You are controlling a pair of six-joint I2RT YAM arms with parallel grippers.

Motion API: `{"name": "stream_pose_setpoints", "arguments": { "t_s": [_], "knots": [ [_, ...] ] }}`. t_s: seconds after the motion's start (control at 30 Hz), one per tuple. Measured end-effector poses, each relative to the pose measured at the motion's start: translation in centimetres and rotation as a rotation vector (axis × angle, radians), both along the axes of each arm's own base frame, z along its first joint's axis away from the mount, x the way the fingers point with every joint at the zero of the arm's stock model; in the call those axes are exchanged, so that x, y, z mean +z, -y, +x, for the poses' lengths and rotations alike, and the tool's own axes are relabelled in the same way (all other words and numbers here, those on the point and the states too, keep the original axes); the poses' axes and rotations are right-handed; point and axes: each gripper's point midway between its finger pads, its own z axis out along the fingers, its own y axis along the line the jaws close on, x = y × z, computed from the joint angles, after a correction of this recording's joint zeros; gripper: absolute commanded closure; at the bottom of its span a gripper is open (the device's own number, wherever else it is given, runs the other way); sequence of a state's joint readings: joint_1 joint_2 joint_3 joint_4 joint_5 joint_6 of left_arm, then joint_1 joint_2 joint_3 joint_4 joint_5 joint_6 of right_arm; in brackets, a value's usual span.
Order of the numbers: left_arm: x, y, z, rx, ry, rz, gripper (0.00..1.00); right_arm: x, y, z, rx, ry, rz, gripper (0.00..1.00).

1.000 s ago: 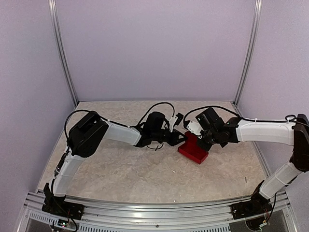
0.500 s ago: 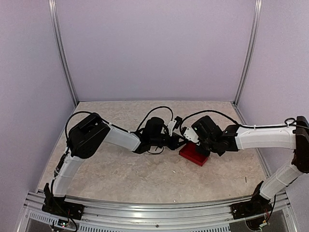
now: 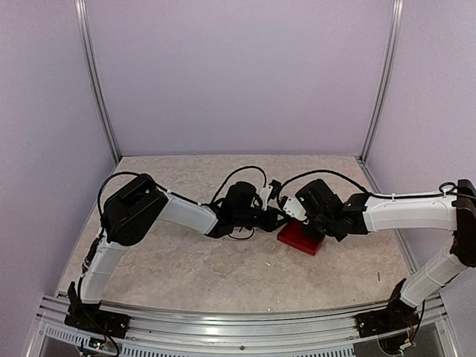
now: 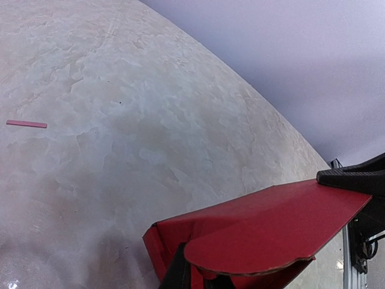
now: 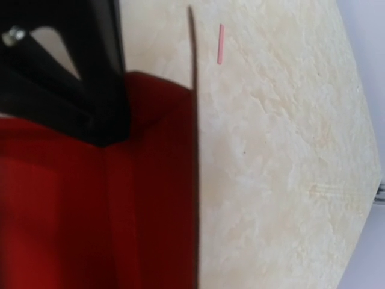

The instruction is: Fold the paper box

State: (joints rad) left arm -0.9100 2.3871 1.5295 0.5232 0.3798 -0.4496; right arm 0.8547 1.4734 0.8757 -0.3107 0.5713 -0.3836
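Note:
The red paper box (image 3: pixel 300 238) lies on the table between the two arms, partly formed. In the left wrist view its rounded flap (image 4: pixel 271 232) spreads over an open red shell. My left gripper (image 3: pixel 282 216) reaches in from the left. Its dark fingers (image 4: pixel 179 272) show at the bottom edge with red card between them, so it is shut on the box's near wall. My right gripper (image 3: pixel 296 222) comes from the right and sits on top of the box. Its tips are hidden; blurred red card (image 5: pixel 90 211) fills the lower left of that wrist view.
A thin pink strip (image 4: pixel 26 124) lies loose on the marbled tabletop (image 3: pixel 193 260), also seen as the pink strip (image 5: pixel 221 43) beyond the box edge. Lilac walls and metal posts (image 3: pixel 97 82) enclose the table. A rail (image 3: pixel 238 327) runs along the near edge.
The right gripper has turned a little over the box, and the box looks much the same. The left gripper has moved only slightly.

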Motion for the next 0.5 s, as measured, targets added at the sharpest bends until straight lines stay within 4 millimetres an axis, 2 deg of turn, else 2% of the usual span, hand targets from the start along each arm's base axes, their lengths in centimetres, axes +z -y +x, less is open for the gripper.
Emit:
{"name": "stream_pose_setpoints", "arguments": {
  "t_s": [0.2, 0.3, 0.37, 0.43, 0.5],
  "knots": [
    [-0.2, 0.2, -0.2, 0.022, -0.026, 0.000, 0.92, -0.2, 0.1, -0.1, 0.009, 0.013, -0.005, 1.00],
    [-1.0, 0.2, -0.9, 0.025, -0.040, 0.017, 0.92, -0.6, 0.1, -0.5, 0.031, 0.005, -0.009, 1.00],
    [-1.7, 0.3, -2.0, 0.012, -0.051, 0.029, 0.93, -0.8, 0.0, -1.0, 0.059, 0.002, -0.009, 1.00],
    [-2.7, 0.5, -4.1, -0.027, -0.071, 0.039, 0.92, -0.8, -0.6, -1.3, 0.091, 0.009, 0.018, 1.00],
    [-2.6, 0.8, -6.2, -0.056, -0.076, 0.032, 0.92, -1.1, -0.6, -1.8, 0.115, 0.006, 0.022, 1.00]
  ]
}}
